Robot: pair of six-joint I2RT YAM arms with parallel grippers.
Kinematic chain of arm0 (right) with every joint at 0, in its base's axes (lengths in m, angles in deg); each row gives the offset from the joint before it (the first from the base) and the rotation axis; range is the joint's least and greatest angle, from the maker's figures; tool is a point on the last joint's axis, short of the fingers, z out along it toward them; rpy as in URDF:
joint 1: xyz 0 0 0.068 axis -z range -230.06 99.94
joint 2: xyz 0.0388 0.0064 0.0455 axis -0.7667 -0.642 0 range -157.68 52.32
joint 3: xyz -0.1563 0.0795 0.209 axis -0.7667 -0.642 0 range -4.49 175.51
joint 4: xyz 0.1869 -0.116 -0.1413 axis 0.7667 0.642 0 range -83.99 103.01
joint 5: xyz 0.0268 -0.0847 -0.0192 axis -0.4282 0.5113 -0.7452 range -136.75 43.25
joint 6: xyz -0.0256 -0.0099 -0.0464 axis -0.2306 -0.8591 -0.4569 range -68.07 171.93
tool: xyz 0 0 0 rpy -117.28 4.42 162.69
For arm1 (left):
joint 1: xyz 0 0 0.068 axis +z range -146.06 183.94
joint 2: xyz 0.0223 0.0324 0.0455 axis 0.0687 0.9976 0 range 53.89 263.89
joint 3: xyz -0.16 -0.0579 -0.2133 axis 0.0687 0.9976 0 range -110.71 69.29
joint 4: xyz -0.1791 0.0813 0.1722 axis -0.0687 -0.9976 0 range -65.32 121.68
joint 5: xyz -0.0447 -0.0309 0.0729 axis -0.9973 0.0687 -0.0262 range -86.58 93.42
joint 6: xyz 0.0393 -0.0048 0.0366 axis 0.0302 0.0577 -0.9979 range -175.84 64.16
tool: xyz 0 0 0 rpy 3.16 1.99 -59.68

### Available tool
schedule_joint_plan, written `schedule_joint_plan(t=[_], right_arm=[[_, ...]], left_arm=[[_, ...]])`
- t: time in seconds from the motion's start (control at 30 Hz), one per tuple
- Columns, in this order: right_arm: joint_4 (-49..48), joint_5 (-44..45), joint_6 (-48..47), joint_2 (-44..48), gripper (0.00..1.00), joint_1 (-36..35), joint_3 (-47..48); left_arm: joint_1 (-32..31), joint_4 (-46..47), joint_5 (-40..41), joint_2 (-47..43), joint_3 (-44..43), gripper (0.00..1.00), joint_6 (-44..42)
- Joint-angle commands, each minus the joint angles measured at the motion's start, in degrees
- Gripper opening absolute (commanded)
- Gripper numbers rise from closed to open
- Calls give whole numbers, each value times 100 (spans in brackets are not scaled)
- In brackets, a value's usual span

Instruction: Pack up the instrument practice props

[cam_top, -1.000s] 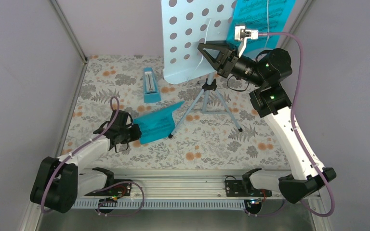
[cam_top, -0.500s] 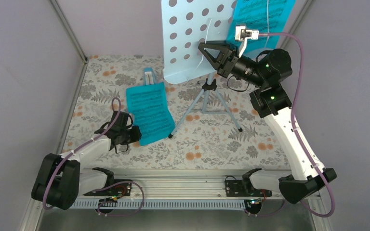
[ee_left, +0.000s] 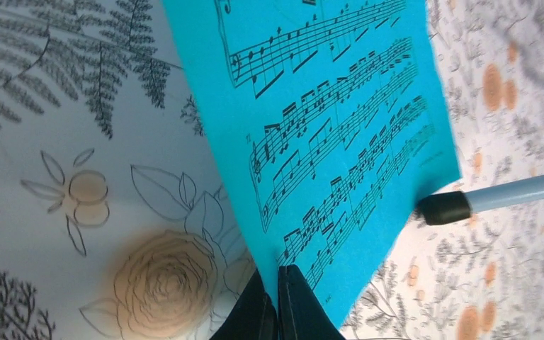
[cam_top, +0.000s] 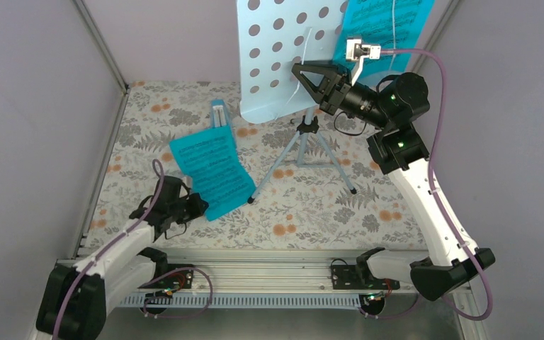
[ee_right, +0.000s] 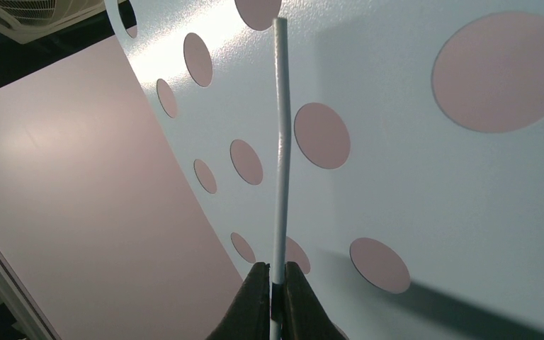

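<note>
The light blue music stand stands on its tripod (cam_top: 304, 145), its perforated desk (cam_top: 283, 49) raised high at the back. My right gripper (cam_top: 299, 71) is shut on the stand's thin pole (ee_right: 279, 142), just in front of the desk (ee_right: 425, 198). A teal sheet-music page (cam_top: 209, 173) lies on the cloth, and my left gripper (cam_top: 197, 205) is shut on its near corner. The left wrist view shows the jaws (ee_left: 278, 276) pinching the page's (ee_left: 326, 106) edge. The small light blue metronome (cam_top: 219, 113) lies behind the page, its near end covered. Another teal page (cam_top: 386, 21) rests on the desk.
A floral cloth (cam_top: 312, 205) covers the table. Grey enclosure walls (cam_top: 35, 127) stand left, right and behind. An aluminium rail (cam_top: 269, 273) with the arm bases runs along the near edge. A black-tipped tripod foot (ee_left: 443, 207) rests beside the page's right corner.
The left arm has drawn back toward the near edge, and the teal page has unfolded flat and slid left and nearer, over the metronome's near end. The right arm has not moved.
</note>
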Motion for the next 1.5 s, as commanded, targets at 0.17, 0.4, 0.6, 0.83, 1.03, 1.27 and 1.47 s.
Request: schedule_joint_plan(t=[0.17,0.4,0.6,0.83,1.03,1.27,1.47], right_arm=[[179,163,-117,64,4,-23,-242],[223,189,-143,94,4,-23,-258],[196,187,-135,103,4,-23,-268],[183,194,-118,132,4,-23,-314],[202,214,-130,180,4,-23,-319],[209,203,-125,197,4,-23,-330],[260,244,-178,225,4,-23,-340]], left_arm=[[28,-397,-67,-1527,437,2,1314],[28,-918,305,-2425,449,3,1886],[26,-1491,418,-3349,622,2,2229],[27,-1489,460,-3506,694,2,2390],[34,-1140,626,-3320,686,2,2496],[27,-90,675,-2616,840,3,2689],[28,401,705,-2032,650,2,2641]])
